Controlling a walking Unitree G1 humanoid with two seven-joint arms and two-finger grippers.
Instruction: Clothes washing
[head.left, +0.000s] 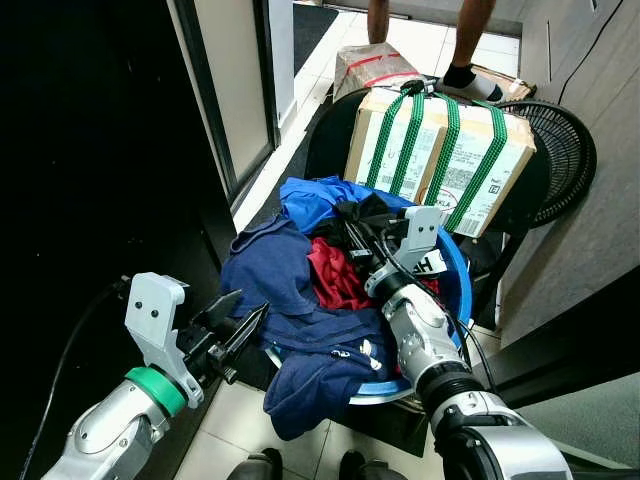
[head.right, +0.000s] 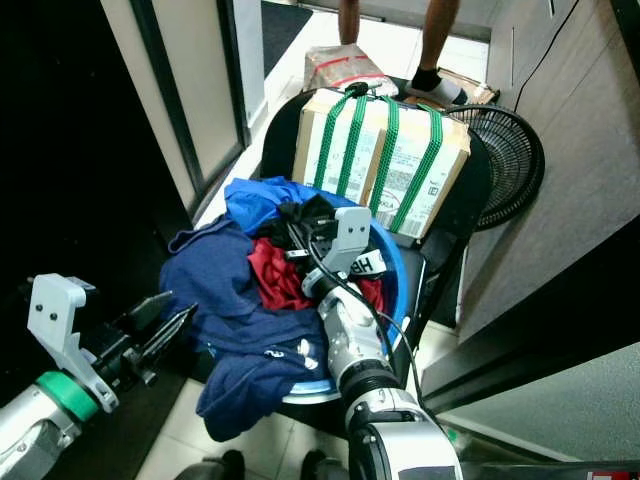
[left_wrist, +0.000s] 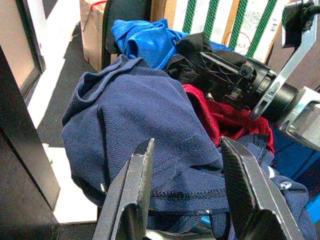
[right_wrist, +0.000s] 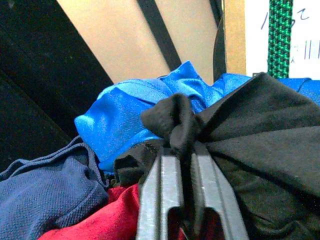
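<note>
A cardboard box (head.left: 440, 160) bound with green straps (head.left: 448, 150) stands tilted at the far side of the laundry, with a black fan (head.left: 560, 150) just beside it on the robot's right. Beyond the box a person's legs (head.left: 470, 45) stand on the pale tiled floor (head.left: 300, 110).

The blue basket (head.left: 455, 275) sits before the robot, heaped with clothes. A navy shirt (head.left: 285, 300) is the largest piece: it spills over the basket's near left rim and hangs down toward the floor. A bright blue garment (head.left: 310, 200) lies at the far left of the heap. A red garment (head.left: 335, 275) sits in the middle, between the navy shirt and the right arm. A black garment (right_wrist: 250, 125) lies at the far middle of the heap.

The right claw (right_wrist: 179, 170) reaches into the heap, and its two fingers are pressed together on a bunched fold of the black garment.

The left claw (left_wrist: 190, 185) hangs at the near left rim of the basket, fingers spread apart, with the hem of the navy shirt lying between and just past them.
</note>
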